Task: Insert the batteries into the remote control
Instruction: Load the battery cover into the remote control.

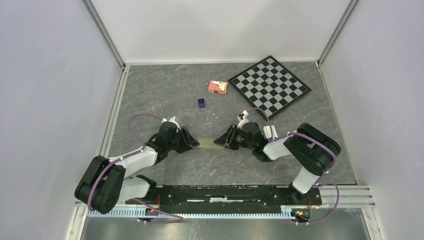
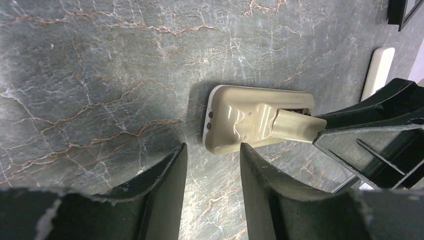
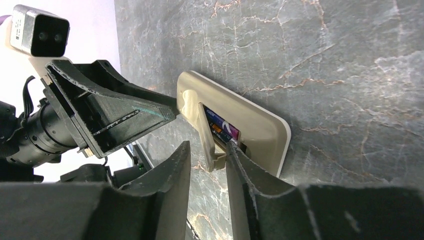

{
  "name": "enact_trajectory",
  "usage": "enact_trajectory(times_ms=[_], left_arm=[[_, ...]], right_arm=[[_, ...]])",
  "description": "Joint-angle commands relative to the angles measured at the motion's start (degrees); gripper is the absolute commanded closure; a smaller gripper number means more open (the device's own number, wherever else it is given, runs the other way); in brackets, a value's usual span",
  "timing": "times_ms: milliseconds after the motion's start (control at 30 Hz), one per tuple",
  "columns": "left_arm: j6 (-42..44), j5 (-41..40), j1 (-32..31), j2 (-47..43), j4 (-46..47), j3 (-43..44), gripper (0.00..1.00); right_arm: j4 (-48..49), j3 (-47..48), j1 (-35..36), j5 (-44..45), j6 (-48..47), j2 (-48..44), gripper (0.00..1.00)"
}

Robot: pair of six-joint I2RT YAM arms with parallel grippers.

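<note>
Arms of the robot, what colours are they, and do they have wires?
Both the left arm and right arm have white links between chunky black joints. Thin purple cables loop along them. The left claw and right claw are black, with wedge-shaped fingers.

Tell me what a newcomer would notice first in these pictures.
Both grippers meet at the table's middle over a tan remote control lying back up: the left gripper at one end, the right gripper at the other. Its battery cover is tilted up, showing a battery in the bay. A black-and-white checkerboard lies at the far right.
</note>
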Motion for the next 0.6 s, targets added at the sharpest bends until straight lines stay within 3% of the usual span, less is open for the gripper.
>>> enact_trajectory(times_ms=[0, 567], left_arm=[[0.30, -1.30, 0.23, -0.45, -0.96, 1.11, 0.49], [1.81, -4.83, 0.27, -1.38, -4.60, 2.67, 0.47]], right_arm=[[-5.94, 2.31, 0.28, 0.62, -2.56, -1.55, 0.61], [-22.59, 8.12, 0.28, 4.31, -10.04, -5.88, 0.44]])
